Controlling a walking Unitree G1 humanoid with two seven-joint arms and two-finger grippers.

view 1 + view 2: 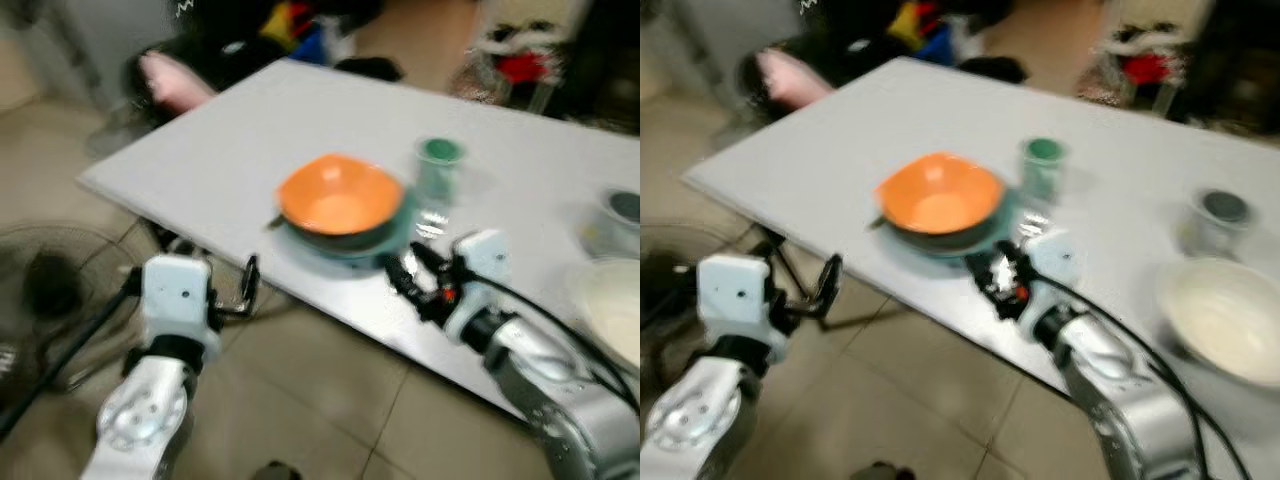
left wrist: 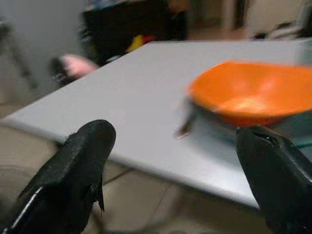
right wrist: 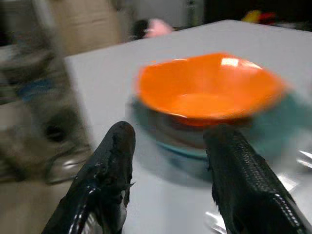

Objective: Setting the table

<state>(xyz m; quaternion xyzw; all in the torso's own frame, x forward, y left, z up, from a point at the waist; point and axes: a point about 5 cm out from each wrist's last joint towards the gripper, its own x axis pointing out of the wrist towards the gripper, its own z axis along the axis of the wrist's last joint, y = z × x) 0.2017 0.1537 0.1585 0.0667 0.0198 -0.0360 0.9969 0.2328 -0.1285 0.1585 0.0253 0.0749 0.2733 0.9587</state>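
Orange bowl (image 1: 340,197) on a teal plate (image 1: 385,245) sits just beyond both grippers' spread, empty fingers (image 3: 105,180); green-lidded cup (image 1: 438,168) behind.

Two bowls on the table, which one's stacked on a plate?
The orange bowl, sitting on a teal plate near the table's front edge, just ahead of the right gripper. The cream bowl off to the robot's right rests directly on the white table.

A lived-in home dining area is showing here: a grey table (image 1: 250,140) is standing on beige floor tiles (image 1: 330,390), a floor fan (image 1: 50,290) is sitting at lower left, and clutter and colourful toys (image 1: 290,25) are crowding the upper frame.
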